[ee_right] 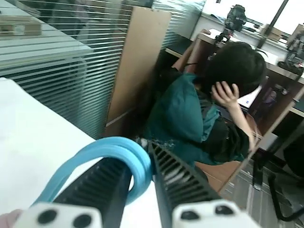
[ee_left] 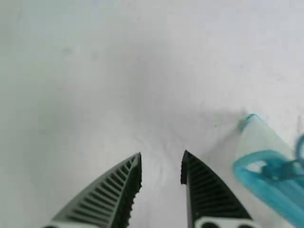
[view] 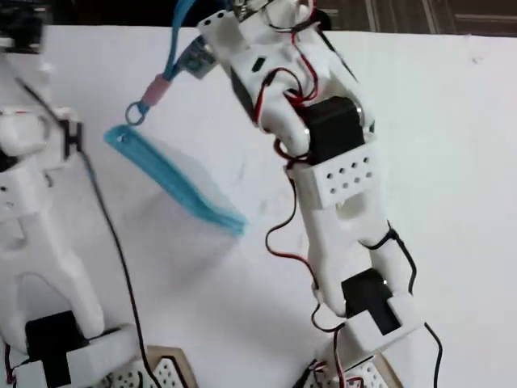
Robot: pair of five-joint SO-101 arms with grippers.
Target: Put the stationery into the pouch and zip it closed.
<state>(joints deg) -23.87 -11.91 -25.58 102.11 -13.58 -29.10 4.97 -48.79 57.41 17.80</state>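
Note:
The pouch (view: 174,179) is translucent blue with a blue zip edge, and it hangs tilted over the white table (view: 436,121). A blue strap (view: 176,40) runs up from a ring and pink connector (view: 153,89) at the pouch's far end. My right gripper (view: 198,48) at the table's far edge is shut on that strap. In the right wrist view the strap loop (ee_right: 124,154) is pinched in the right gripper (ee_right: 143,156). My left gripper (ee_left: 161,154) hangs open over bare table, with the pouch's end (ee_left: 266,164) just beside it.
The left arm (view: 32,194) stands along the table's left side with a black cable (view: 113,234) trailing past it. Both arm bases sit at the near edge. White table surface spreads to the right of the right arm.

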